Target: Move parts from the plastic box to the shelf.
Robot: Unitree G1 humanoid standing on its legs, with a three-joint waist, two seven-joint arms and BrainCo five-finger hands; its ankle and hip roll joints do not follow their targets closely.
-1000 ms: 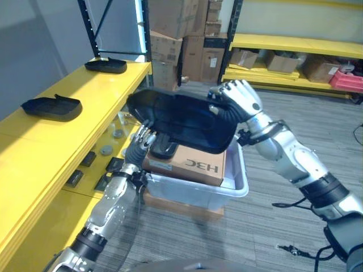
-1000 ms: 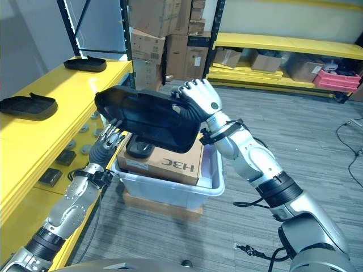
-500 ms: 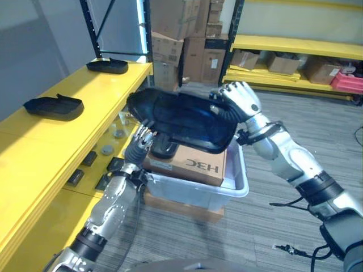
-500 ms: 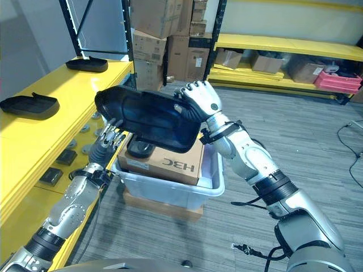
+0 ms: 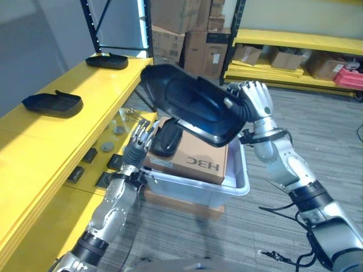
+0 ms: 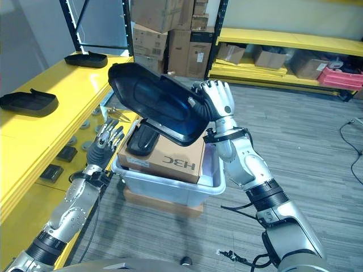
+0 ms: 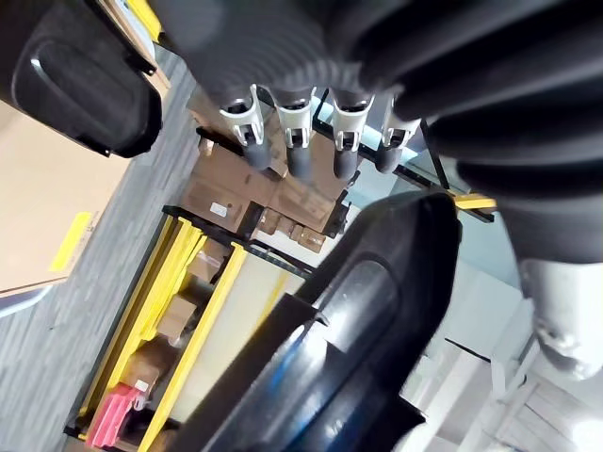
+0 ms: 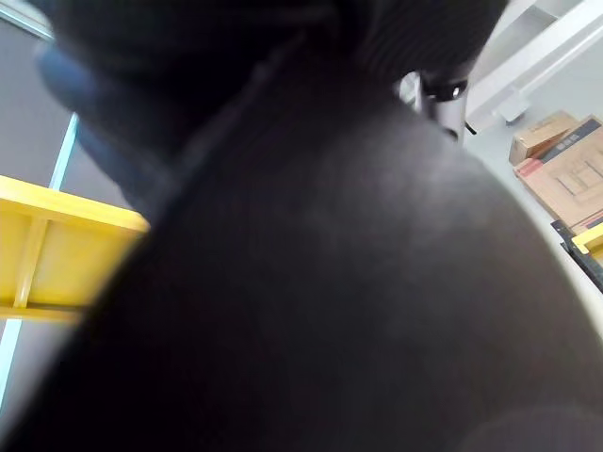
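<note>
Sitting in the plastic box (image 5: 198, 190) is a cardboard carton (image 5: 193, 158); above it the right hand (image 5: 252, 102) clamps a black part (image 5: 193, 105) (tilted), left hand (image 5: 142, 139) relaxed beside the box.

Silver-grey arms, dark ribbed wrist covers

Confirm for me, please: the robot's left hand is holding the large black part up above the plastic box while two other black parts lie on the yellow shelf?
Not quite: the right hand holds the large black part above the plastic box, as the right eye view shows. The left hand is open below it. Two black parts do lie on the yellow shelf.
</note>
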